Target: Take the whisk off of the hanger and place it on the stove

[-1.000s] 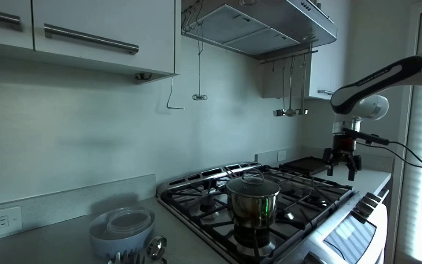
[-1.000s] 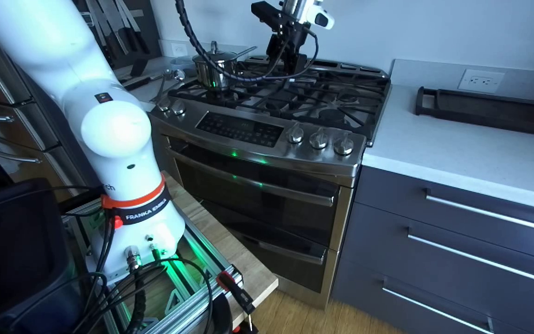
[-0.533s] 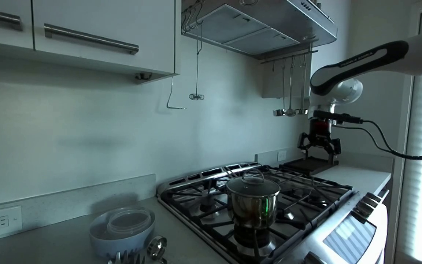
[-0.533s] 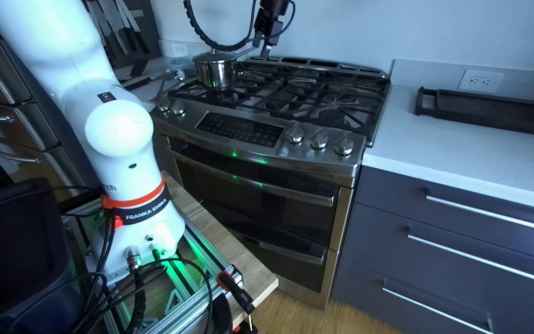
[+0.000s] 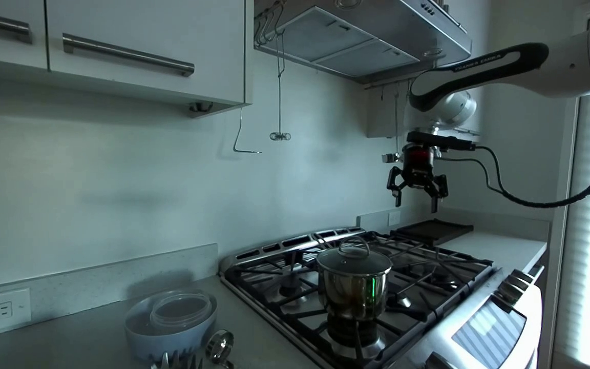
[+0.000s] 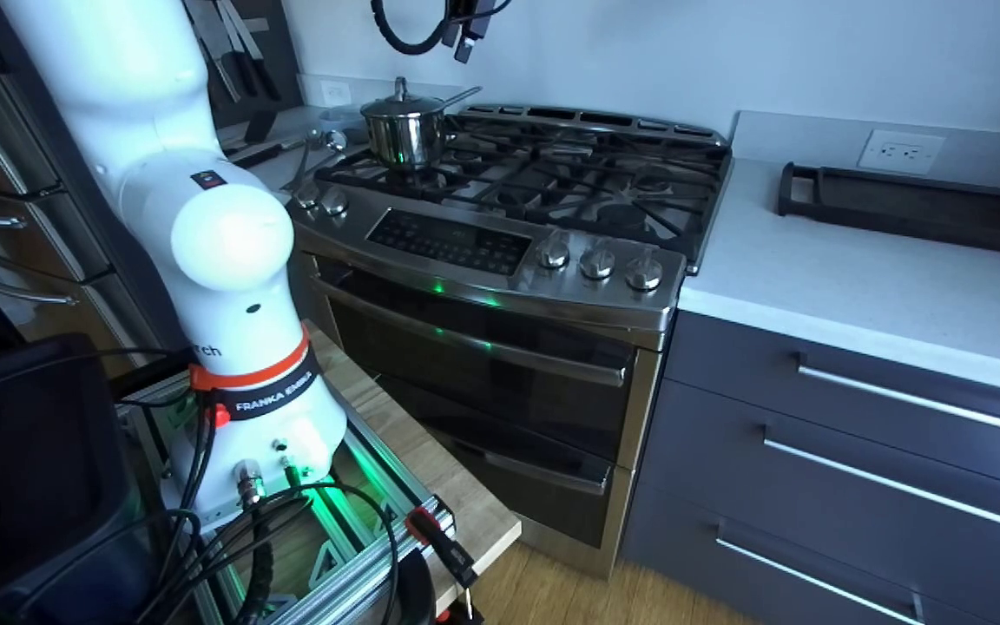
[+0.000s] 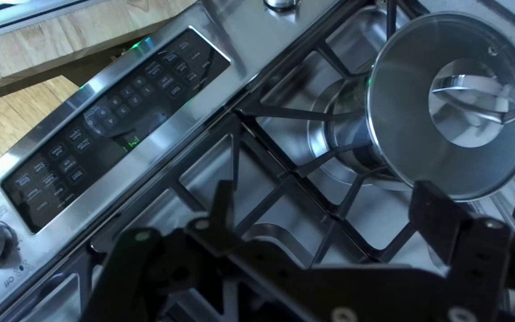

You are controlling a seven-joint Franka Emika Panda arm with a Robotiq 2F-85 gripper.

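Fingers risen, spread, well off whisk; arm partly hides utensils.

Open air beneath pincer, pot (lidded) lower

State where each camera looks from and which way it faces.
In an exterior view: beside the stove, looking along the wall, hanging whisk in sight; arm and open jaws show.
In an exterior view: high before the stove, facing down at it; robot base, arm, part of the jaws show.
Wrist view: above the stove, looking down at control panel and pot; open jaws show.
All three share stove and pot.
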